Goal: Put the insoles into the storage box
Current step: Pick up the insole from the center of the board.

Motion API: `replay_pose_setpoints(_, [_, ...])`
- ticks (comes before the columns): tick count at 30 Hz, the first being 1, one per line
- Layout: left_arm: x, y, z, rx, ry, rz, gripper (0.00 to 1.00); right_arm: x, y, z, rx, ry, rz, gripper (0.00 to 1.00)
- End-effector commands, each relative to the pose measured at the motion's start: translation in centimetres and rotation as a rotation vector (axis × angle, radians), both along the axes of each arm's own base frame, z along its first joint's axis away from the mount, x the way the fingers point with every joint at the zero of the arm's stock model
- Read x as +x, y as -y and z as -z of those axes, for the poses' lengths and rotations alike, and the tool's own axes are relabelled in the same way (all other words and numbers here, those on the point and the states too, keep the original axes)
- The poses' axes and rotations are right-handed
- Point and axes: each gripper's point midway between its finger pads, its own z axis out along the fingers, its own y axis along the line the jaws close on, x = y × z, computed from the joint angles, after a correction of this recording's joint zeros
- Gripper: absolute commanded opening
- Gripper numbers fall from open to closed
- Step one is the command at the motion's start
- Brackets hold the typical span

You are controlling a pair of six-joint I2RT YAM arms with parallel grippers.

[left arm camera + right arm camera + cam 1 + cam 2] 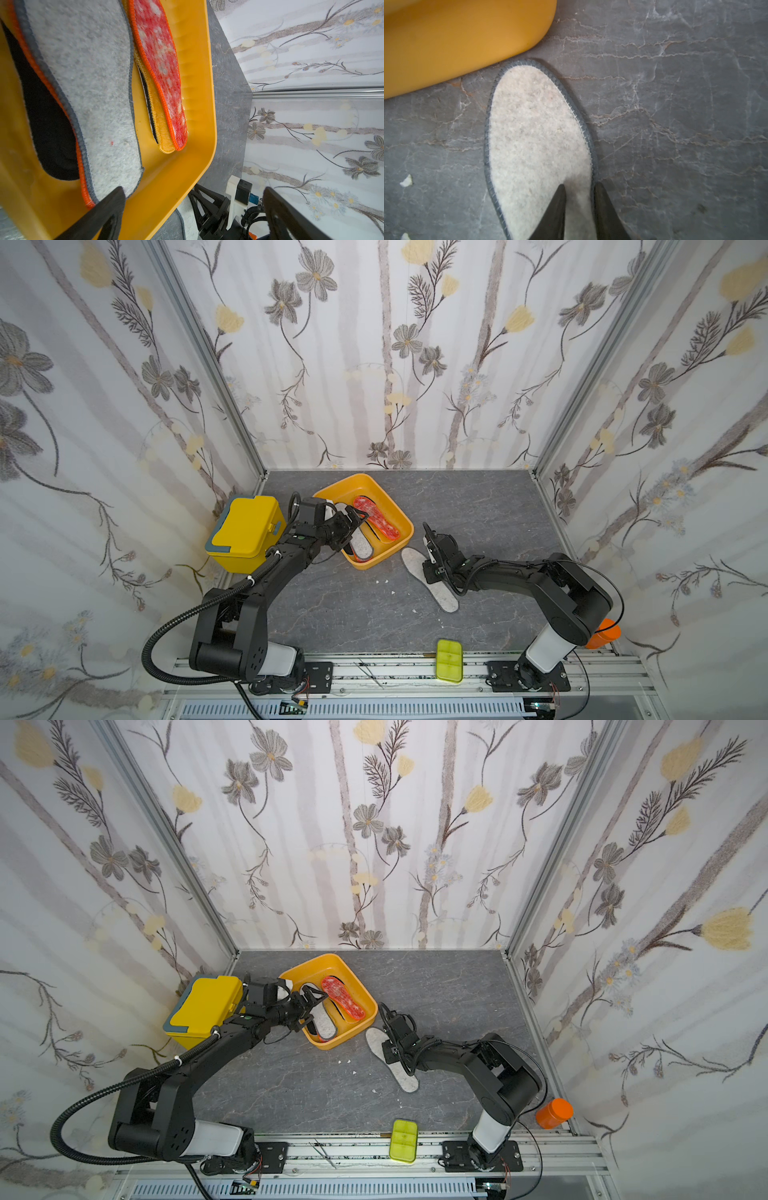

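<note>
**Last felt insole out on the counter, right claw pinching it**

The box [395, 506] is sitting toward the back of the counter [478, 506], left of the middle, beside a yellow lidded bin [245, 531]. Inside it, a red insole [376, 518] is lying along the far-right wall on top of a yellow insole [161, 118], with a black edge showing under both. A felt insole [87, 72] is lying beside them, covering an orange-rimmed one and a black insole [52, 135].

The left claw [355, 529] is hovering over the box's near-left side with its jaws standing wide apart and holding nothing.

The loose insole [446, 597] is lying flat on the counter outside the box, one end just beside the box's right corner. The right claw [579, 199] is pressing down on its right edge, jaws drawn narrow with a tuft of felt and the grey rim caught between the fingers [558, 207].

A green case [449, 659] is resting at the counter's front edge, and an orange jar [555, 1112] is standing in the front-right corner.
</note>
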Motion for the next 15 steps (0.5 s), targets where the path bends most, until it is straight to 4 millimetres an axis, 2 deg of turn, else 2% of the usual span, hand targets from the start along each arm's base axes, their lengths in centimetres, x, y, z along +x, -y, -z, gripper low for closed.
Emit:
replay_pose_setpoints(1, [0.1, -0.2, -0.2, 0.008, 0.021, -0.008, 1.00, -4.8, 3.3, 3.6, -0.129, -0.226, 0.005, 0.21])
replay_pose_setpoints(3, [0.0, -0.3, -0.3, 0.007, 0.022, -0.010, 1.00, -4.5, 3.2, 3.2, -0.112, -0.220, 0.009, 0.10])
replay_pose_setpoints(5, [-0.1, -0.3, -0.1, 0.007, 0.019, -0.011, 1.00, -4.3, 3.3, 2.8, -0.101, -0.212, 0.013, 0.03])
replay_pose_setpoints(15, [-0.3, -0.3, -0.3, -0.018, 0.023, -0.026, 1.00, -3.1, 4.2, 0.7, -0.024, -0.142, 0.063, 0.00])
